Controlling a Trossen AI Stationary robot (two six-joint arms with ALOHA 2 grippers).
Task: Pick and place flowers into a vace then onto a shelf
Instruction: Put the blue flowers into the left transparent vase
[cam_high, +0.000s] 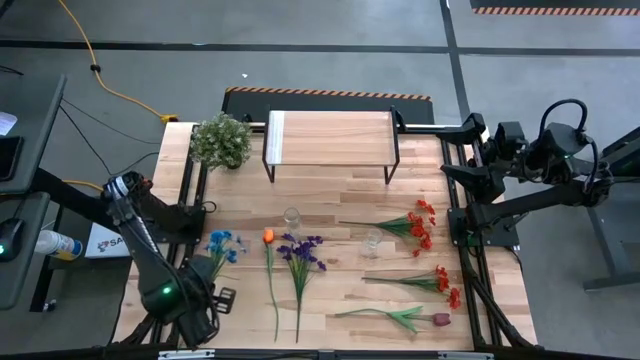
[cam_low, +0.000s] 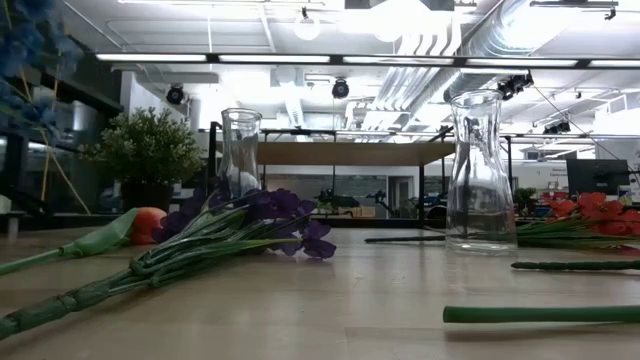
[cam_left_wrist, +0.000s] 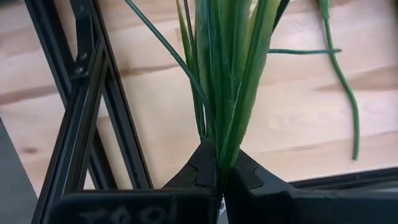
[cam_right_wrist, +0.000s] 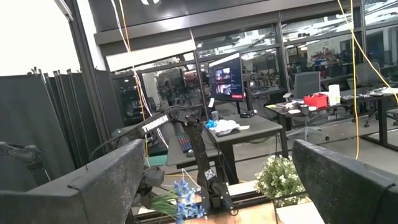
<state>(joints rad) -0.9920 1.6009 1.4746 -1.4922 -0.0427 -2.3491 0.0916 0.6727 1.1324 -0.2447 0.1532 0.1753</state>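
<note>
Shelf (cam_high: 328, 137) at the table's (cam_high: 500, 300) back — plant (cam_high: 221, 140) left, flowers (cam_high: 300, 262) in front.

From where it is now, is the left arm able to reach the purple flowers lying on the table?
Probably not yet: the left gripper is shut on the blue long-stemmed flower, so the purple flowers, lying close by unobstructed, must wait.

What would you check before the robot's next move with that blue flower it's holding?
1. Left claw shut on the blue flower stems: ok.
2. Flower lifted off the table: ok, its bloom hangs high in the low view.
3. Near vase upright and empty: ok.
4. Path from flower to that vase free: cannot tell; the orange flower and purple flowers lie between.
5. Right claw open, parked off the table's right edge: ok.
6. Shelf top bare for later: ok.
</note>
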